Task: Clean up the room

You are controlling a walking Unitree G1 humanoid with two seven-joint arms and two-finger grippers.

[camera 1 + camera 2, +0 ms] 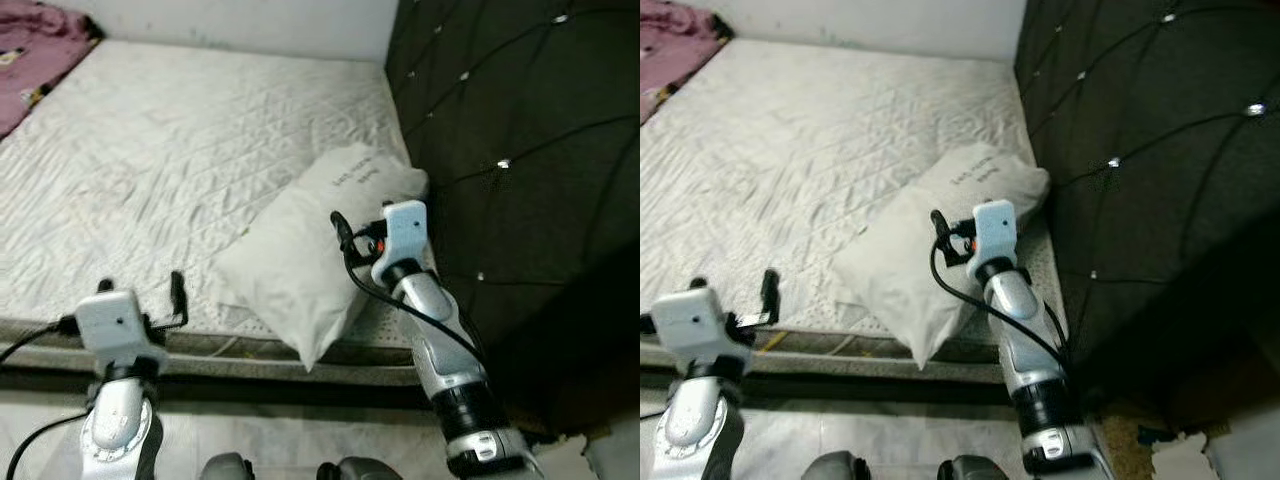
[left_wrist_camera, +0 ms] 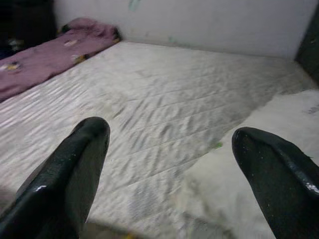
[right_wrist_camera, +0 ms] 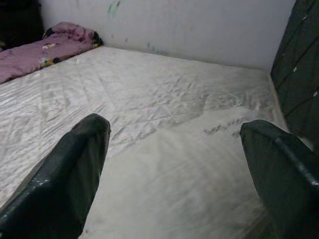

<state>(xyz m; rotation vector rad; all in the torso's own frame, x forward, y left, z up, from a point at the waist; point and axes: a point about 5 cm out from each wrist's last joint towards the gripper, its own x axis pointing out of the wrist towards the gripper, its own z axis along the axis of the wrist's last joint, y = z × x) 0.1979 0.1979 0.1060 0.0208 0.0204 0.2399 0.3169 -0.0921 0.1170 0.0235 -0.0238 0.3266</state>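
A: On our left, the left gripper point(image 1: 140, 290) hovers at the mattress point(image 1: 150, 160) front edge, jaws spread, empty.

B: The pillow point(image 1: 310, 250) lies at the front right corner; our right gripper point(image 3: 174, 164), jaws wide, should straddle it squarely before closing.

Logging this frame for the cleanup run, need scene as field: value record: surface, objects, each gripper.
surface: bare white mattress, dark tufted headboard on robot's right
pillow: white pillow at the mattress's near corner by the headboard, overhanging the edge
blanket: pink blanket, far left corner
left gripper: open, over near mattress edge, holding nothing
right gripper: open, just above the pillow, not gripping
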